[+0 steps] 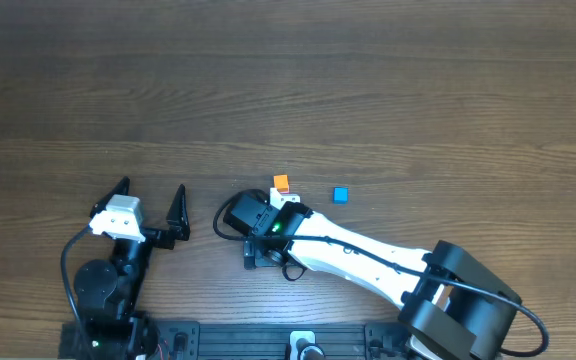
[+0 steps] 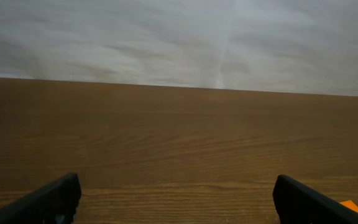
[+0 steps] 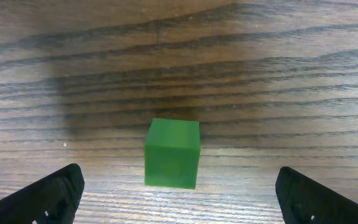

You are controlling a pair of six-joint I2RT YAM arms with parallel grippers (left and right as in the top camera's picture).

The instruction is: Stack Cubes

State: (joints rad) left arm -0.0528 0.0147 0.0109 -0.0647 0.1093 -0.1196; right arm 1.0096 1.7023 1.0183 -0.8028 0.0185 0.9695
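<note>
A green cube (image 3: 173, 153) rests on the wooden table (image 1: 288, 90), and my right gripper (image 3: 179, 190) hangs open just above it, one finger on each side without touching. In the top view the right gripper (image 1: 255, 228) sits near the table's front centre, pointing down. An orange cube (image 1: 281, 183) lies just beyond it, and a blue cube (image 1: 340, 194) a little to its right. My left gripper (image 1: 149, 196) stands open at the front left, holding nothing. A corner of the orange cube (image 2: 353, 207) peeks past one finger in the left wrist view.
Bare wood stretches across the whole far half of the table and both sides. The right arm's white link (image 1: 368, 255) lies diagonally across the front right. A pale wall (image 2: 179, 37) stands beyond the table's far edge.
</note>
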